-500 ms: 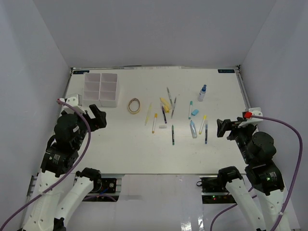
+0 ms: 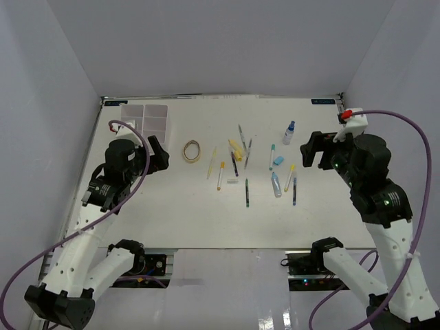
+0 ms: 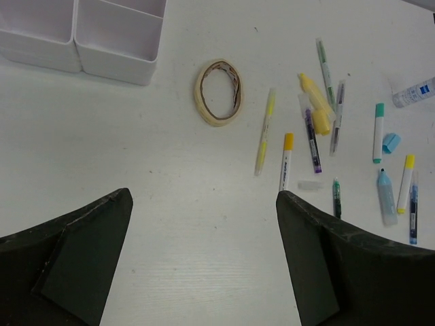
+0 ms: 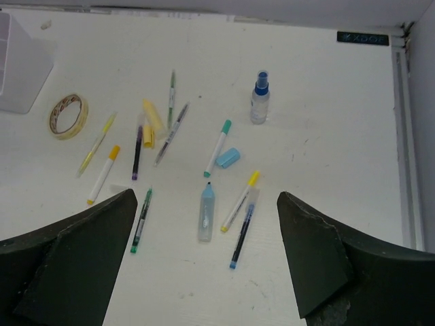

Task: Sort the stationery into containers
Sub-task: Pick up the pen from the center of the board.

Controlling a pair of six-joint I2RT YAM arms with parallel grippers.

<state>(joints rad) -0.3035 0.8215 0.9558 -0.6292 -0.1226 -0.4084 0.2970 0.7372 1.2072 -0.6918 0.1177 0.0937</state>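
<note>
From above, 2 arms reach over a white table [image 2: 172, 206]; the left arm hides part of the white tray [image 2: 155, 111] at upper left. The left wrist view shows the tray's near wall plainly, with the tan ring [image 3: 201, 95] to its lower right and pens [image 3: 265, 132] further right. All lie well beyond the left gripper [image 3: 202, 197], fingers wide apart and empty. The right wrist view shows the blue-capped bottle [image 4: 259, 102] most clearly, upright at upper centre. Pens lie on the table well beyond the fingers of the right gripper [image 4: 205, 195], also spread wide and holding nothing.
</note>
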